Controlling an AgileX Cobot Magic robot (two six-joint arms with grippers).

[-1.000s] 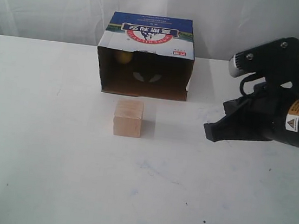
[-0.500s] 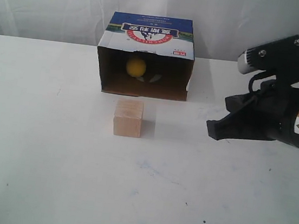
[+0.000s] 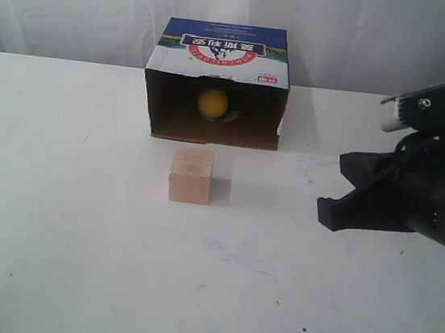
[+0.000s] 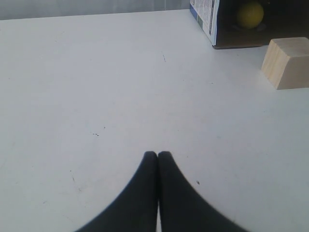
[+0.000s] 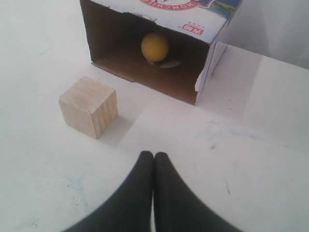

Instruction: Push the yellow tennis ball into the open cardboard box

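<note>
Shadow fills the open cardboard box (image 3: 225,49), and the yellow tennis ball (image 3: 212,102) sits inside it, well back from the opening and about midway between the side walls. The box stands near the far edge of the counter (image 3: 76,238), roughly halfway along that edge, with its dark mouth facing the near edge and its blue-and-white printed panel on top. A pale wooden cube (image 3: 190,176) stands just in front of the opening on the near-edge side, clear of the box and not touching it. The right tool (image 5: 153,155) is over by the right edge of the counter, well apart from cube and box, its two black fingers pressed together with nothing between them. The left tool (image 4: 157,154) is closed the same way, fingertips touching and empty, above bare counter, with the cube and the box well away from it.
</note>
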